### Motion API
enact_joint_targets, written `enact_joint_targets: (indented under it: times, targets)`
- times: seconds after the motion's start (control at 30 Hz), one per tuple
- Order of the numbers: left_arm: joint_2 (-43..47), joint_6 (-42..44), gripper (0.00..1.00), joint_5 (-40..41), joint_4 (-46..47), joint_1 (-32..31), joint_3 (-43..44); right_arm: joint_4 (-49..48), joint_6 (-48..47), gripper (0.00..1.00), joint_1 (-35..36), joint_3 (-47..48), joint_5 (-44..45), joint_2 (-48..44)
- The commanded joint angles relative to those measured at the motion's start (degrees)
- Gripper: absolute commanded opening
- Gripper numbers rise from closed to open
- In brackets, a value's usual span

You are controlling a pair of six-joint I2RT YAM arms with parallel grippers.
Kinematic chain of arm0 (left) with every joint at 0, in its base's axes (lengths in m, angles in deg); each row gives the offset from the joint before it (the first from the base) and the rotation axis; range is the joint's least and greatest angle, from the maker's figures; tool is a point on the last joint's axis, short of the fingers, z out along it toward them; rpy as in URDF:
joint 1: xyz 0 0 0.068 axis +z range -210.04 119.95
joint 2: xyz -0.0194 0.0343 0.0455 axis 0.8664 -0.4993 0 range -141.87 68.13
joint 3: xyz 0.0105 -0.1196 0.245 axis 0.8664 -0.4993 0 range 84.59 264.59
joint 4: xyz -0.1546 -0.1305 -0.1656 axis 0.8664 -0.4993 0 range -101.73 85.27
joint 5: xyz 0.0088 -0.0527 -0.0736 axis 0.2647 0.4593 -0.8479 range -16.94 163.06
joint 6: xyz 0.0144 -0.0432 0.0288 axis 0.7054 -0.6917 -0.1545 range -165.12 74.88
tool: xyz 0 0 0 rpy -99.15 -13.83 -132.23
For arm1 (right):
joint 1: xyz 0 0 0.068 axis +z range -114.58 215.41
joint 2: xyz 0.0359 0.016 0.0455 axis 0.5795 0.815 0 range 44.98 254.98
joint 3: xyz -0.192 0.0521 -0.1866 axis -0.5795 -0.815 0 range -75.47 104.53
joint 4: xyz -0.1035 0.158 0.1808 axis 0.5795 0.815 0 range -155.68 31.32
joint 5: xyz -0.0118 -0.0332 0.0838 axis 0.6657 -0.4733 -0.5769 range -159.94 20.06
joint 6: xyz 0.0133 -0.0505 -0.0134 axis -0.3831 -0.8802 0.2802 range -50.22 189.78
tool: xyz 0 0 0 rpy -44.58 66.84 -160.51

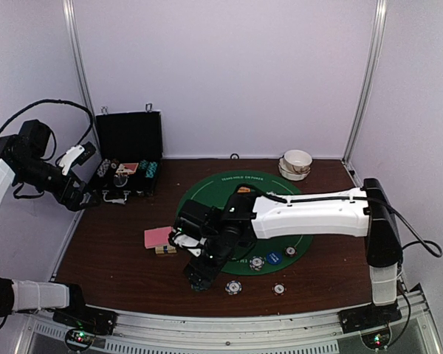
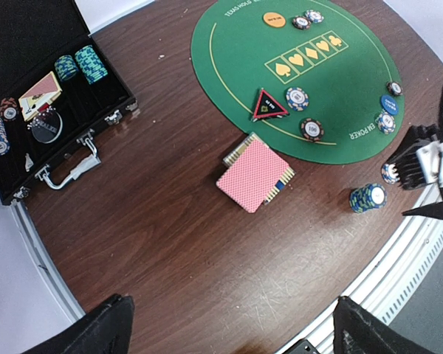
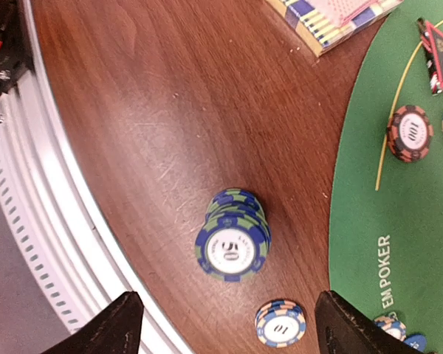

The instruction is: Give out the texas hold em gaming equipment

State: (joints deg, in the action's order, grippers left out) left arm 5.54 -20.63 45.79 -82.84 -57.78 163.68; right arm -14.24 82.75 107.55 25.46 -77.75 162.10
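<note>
At the near edge of the table (image 2: 170, 243), your right gripper (image 3: 229, 295) sits low over bare wood, its fingers spread wide with nothing between the pads. A stack of blue-and-green poker chips (image 3: 232, 237), topped by a 50, stands upright ahead of those fingers and clear of both. Close by lies a paler chip marked 10 (image 3: 280, 323); you cannot tell whether it is a single chip or a short pile.

Your left gripper (image 2: 232, 299) hangs high over the left part of the table, fingers fully apart and holding nothing.

The pink-backed deck (image 2: 255, 173) lies on the wood just off the rim of the green mat (image 2: 229, 44), stacked askew. On the mat, the black-and-red triangular marker (image 2: 269, 105) lies flat, with a blue-and-white chip (image 2: 297, 97) just beside it and a red-and-black 100 chip (image 2: 311, 130) at the yellow line. The orange disc (image 2: 274, 20) sits at the mat's far side next to two small chips. The blue disc (image 2: 387, 103) sits near the rim closest to the right gripper.

The black case (image 1: 129, 136) stands open at the far left and holds teal chip stacks (image 2: 85, 65). Stacked white bowls (image 1: 297, 164) stand at the far right.
</note>
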Motion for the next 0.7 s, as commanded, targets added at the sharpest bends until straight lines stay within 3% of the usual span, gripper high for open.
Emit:
enact_joint_targets:
  times: [0.0, 0.67]
  targets:
    - [0.53, -0.15, 0.98, -0.84, 0.61, 0.37, 0.28, 1.65, -1.69, 0.83, -0.27, 2.98, -0.97, 3.97]
    - [0.63, 0.29, 0.98, -0.76, 0.00, 0.37, 0.36, 2.24, -3.22, 0.67, -0.55, 7.88, -1.53, 11.18]
